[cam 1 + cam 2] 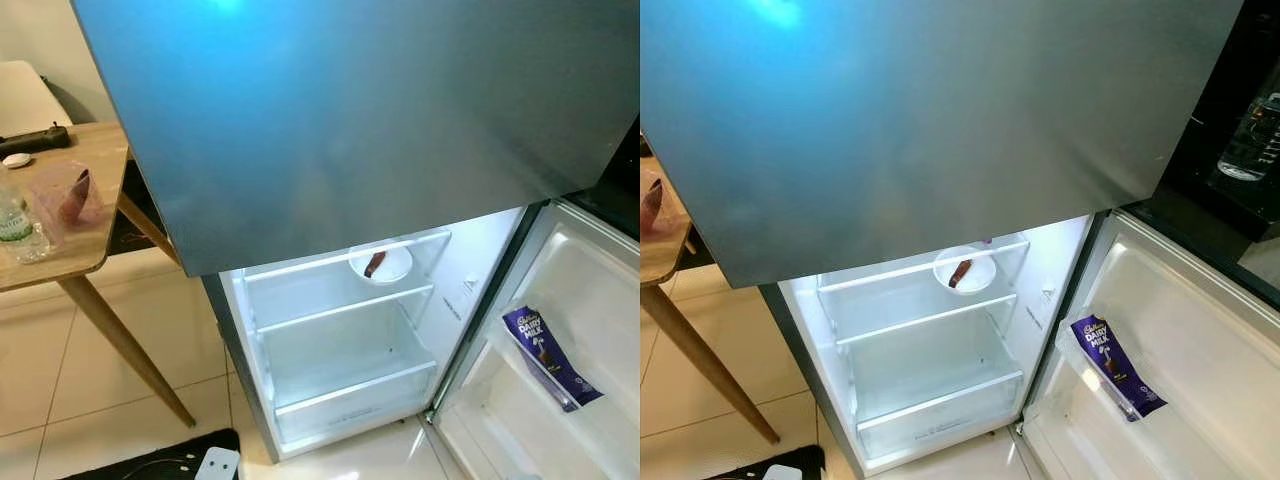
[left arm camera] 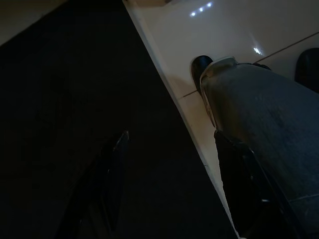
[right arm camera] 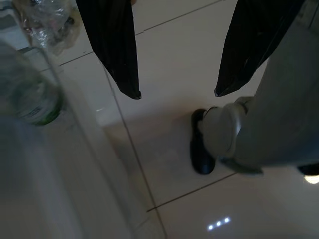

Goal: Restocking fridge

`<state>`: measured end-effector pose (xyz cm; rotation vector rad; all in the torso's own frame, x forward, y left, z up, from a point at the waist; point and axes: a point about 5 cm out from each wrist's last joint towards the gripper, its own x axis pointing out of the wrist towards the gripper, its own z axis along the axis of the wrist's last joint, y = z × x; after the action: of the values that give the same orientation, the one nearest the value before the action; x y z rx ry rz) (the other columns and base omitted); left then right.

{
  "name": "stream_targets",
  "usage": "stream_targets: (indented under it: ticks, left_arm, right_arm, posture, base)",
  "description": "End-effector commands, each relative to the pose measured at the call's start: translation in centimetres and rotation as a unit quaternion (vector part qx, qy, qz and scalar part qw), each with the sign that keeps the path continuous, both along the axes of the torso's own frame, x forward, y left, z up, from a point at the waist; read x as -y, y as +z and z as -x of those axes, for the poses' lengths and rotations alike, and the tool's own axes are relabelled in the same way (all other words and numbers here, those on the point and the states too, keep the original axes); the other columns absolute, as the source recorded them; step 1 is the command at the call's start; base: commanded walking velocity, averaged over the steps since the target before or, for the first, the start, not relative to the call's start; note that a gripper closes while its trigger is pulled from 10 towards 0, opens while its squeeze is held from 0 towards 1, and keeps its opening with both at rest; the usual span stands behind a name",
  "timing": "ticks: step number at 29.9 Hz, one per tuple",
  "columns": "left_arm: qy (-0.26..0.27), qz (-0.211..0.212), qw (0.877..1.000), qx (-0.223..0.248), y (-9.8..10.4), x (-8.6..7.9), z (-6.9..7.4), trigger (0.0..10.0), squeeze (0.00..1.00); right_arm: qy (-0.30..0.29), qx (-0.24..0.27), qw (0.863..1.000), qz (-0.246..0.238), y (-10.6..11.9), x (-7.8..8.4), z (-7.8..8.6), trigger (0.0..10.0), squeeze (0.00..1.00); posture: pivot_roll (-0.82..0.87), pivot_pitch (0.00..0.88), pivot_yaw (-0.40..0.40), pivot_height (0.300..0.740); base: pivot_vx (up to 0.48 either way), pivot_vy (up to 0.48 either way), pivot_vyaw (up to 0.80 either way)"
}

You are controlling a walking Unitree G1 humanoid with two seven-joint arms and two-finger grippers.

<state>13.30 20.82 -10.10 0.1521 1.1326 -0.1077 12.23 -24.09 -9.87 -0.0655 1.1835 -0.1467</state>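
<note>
The left gripper point(image 2: 169, 184) has two long black fingers point(image 2: 112, 184) with flat inner faces. The right gripper point(image 3: 177, 92) has black fingers point(image 3: 112, 45) with fine ribs that narrow to points. The robot's leg point(image 3: 279, 124) is grey, with a black foot point(image 3: 201, 149).

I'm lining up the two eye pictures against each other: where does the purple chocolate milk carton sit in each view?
Left eye view: the purple carton leans in the open fridge door's shelf, at the right edge.
Right eye view: the same carton sits nearer the middle, in that door shelf.
Wrist views: not in them.
Shared landmark: the white plate on the upper fridge shelf.
</note>
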Motion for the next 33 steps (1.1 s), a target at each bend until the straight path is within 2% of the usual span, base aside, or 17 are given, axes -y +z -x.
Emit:
stream_targets:
  ticks: [1, 6, 7, 10, 15, 19, 20, 24, 25, 27, 30, 33]
  left_arm:
    - [0.005, -0.01, 1.0, 0.0, 0.2, -0.8, 0.0, 10.0, 0.0]
    - [-0.002, -0.001, 1.0, -0.005, 0.0, -0.3, 0.1, 10.0, 0.0]
    - [-0.01, 0.007, 1.0, -0.008, -0.1, 0.4, 0.1, 10.0, 0.0]
    - [-0.013, 0.011, 1.0, -0.009, -0.2, 0.8, 0.2, 10.0, 0.0]
    - [-0.002, 0.005, 1.0, -0.015, -0.3, 0.3, 0.7, 10.0, 0.0]
    - [0.018, 0.003, 1.0, -0.01, -0.2, -0.2, 0.7, 10.0, 0.0]
    - [0.021, 0.004, 1.0, -0.011, -0.2, -0.2, 0.9, 10.0, 0.0]
    - [0.014, 0.004, 1.0, -0.016, -0.4, 0.0, 1.1, 10.0, 0.0]
    - [0.008, 0.005, 1.0, -0.019, -0.4, 0.1, 1.3, 10.0, 0.0]
    - [0.01, 0.009, 1.0, -0.015, -0.5, 0.6, 1.0, 10.0, 0.0]
    - [0.021, 0.017, 1.0, -0.015, -0.5, 1.1, 0.9, 10.0, 0.0]
    - [0.003, 0.02, 1.0, -0.02, -0.5, 1.8, 0.7, 10.0, 0.0]
  right_arm:
    - [0.013, -0.002, 1.0, -0.003, -0.1, -0.5, -0.2, 10.0, 0.0]
    - [0.011, -0.001, 1.0, 0.001, 0.0, -0.5, -0.3, 10.0, 0.0]
    - [0.005, -0.002, 1.0, 0.005, 0.0, 0.0, -0.1, 10.0, 0.0]
    - [0.007, -0.01, 1.0, 0.01, 0.0, 0.4, 0.4, 10.0, 0.0]
    - [-0.014, -0.003, 1.0, 0.012, 0.2, 1.3, 0.4, 10.0, 0.0]
    - [-0.023, 0.005, 1.0, 0.016, 0.4, 1.5, 0.0, 10.0, 0.0]
    - [-0.025, 0.005, 1.0, 0.017, 0.4, 1.6, 0.2, 10.0, 0.0]
    - [-0.029, 0.0, 0.999, 0.019, 0.2, 1.5, 0.6, 10.0, 0.0]
    - [-0.032, -0.003, 0.999, 0.017, 0.1, 1.4, 0.9, 10.0, 0.0]
    - [-0.024, -0.007, 0.999, 0.023, 0.1, 1.5, 1.1, 10.0, 0.0]
    - [-0.027, -0.008, 0.999, 0.026, 0.2, 1.9, 1.3, 10.0, 0.0]
    - [-0.033, -0.011, 0.999, 0.024, 0.2, 2.2, 1.5, 10.0, 0.0]
  posture:
    - [-0.02, 0.0, 0.021, 0.74]
    - [-0.03, 0.009, 0.023, 0.74]
    - [-0.01, 0.032, -0.014, 0.74]
    - [-0.01, 0.027, -0.034, 0.74]
    - [-0.02, 0.013, -0.033, 0.74]
    - [-0.05, 0.044, -0.038, 0.74]
    - [-0.05, 0.081, -0.041, 0.74]
    - [-0.05, 0.048, -0.041, 0.74]
    - [-0.06, 0.036, -0.046, 0.74]
    - [-0.09, 0.085, -0.025, 0.74]
    - [-0.1, 0.055, -0.028, 0.74]
    - [-0.11, 0.049, -0.025, 0.74]
  base:
    - [0.0, 0.0, 0.0]
    - [0.0, 0.0, 0.0]
    - [0.0, 0.0, 0.0]
    - [0.0, 0.0, 0.0]
    - [0.0, 0.0, 0.0]
    - [0.0, 0.0, 0.0]
    - [0.0, 0.0, 0.0]
    - [0.0, 0.0, 0.0]
    - [0.0, 0.0, 0.0]
    - [0.0, 0.0, 0.0]
    - [0.0, 0.0, 0.0]
    - [0.0, 0.0, 0.0]
